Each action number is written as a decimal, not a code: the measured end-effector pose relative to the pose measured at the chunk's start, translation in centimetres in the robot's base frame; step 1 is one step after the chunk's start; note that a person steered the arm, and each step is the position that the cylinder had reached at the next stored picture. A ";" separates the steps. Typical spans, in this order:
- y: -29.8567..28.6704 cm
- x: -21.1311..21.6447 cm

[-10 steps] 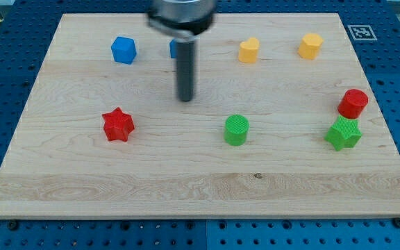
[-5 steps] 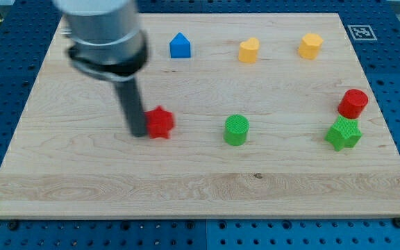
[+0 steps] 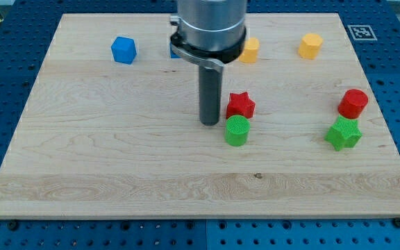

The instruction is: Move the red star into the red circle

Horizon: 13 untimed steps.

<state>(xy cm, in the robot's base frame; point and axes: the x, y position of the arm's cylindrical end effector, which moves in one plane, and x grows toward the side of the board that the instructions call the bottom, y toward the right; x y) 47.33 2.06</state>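
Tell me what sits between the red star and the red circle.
Nothing: in the camera view, bare board runs from the red star to the red circle. My tip is at the star's left.

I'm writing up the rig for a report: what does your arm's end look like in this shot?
A wide metallic grey cylinder at the view's top, ringed by a dark collar, narrows into a straight dark grey rod ending at my tip. No cables or markings show.

Your tip (image 3: 209, 123) sits just left of the red star (image 3: 240, 105). The star is right above the green round block (image 3: 236, 130). The red circle (image 3: 353, 103) is far right.
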 end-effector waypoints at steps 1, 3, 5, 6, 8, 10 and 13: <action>4.6 -0.8; 7.0 -3.1; 11.5 -7.2; 15.9 -7.2; 15.9 -7.1; 16.7 -7.1; 20.9 -9.7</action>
